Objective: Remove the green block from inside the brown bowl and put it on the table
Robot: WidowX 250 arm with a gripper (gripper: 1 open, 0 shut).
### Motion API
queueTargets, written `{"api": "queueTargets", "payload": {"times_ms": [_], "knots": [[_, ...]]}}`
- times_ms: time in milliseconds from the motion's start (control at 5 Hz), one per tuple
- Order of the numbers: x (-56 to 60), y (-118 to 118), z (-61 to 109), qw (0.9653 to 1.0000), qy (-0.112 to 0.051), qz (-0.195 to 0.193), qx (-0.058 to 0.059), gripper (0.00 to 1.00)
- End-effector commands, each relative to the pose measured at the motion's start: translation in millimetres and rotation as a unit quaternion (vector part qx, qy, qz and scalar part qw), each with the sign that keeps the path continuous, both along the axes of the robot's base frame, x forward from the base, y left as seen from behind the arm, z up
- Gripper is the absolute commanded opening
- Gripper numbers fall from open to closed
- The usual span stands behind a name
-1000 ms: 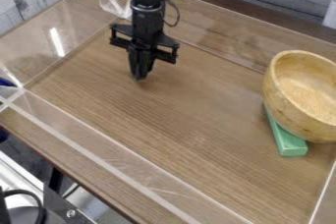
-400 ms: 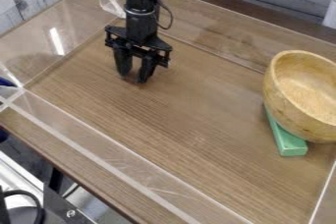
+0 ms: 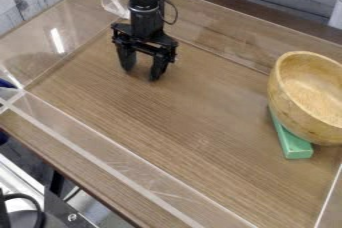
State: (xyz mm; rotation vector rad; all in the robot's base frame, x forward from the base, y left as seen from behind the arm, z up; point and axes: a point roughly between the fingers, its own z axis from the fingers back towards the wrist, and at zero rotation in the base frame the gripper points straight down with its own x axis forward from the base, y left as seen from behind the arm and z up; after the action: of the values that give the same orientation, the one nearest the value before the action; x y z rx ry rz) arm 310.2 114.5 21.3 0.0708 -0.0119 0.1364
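We are seeing the pincer standing wide now, its fingers spread and holding nothing, where a second ago they were pressed together; it is pointing down at the table; the green block is lying flat and matte on the wood, partly under the near side of the brown bowl, not inside it; low clear walls are edging the table, with bare wood lying between pincer and bowl.

**Count of things in view**

One green block, one brown bowl, one counter bounded by clear acrylic walls, and one robot arm carrying one gripper with two fingers.
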Motion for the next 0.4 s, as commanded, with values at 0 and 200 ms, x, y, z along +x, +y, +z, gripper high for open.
{"api": "queueTargets", "payload": {"times_ms": [0,200], "knots": [[9.4,3.6,54.7,0.9990,-0.042,0.018,0.003,1.00],[6.7,6.0,45.0,0.9991,-0.035,0.024,0.004,1.00]]}}
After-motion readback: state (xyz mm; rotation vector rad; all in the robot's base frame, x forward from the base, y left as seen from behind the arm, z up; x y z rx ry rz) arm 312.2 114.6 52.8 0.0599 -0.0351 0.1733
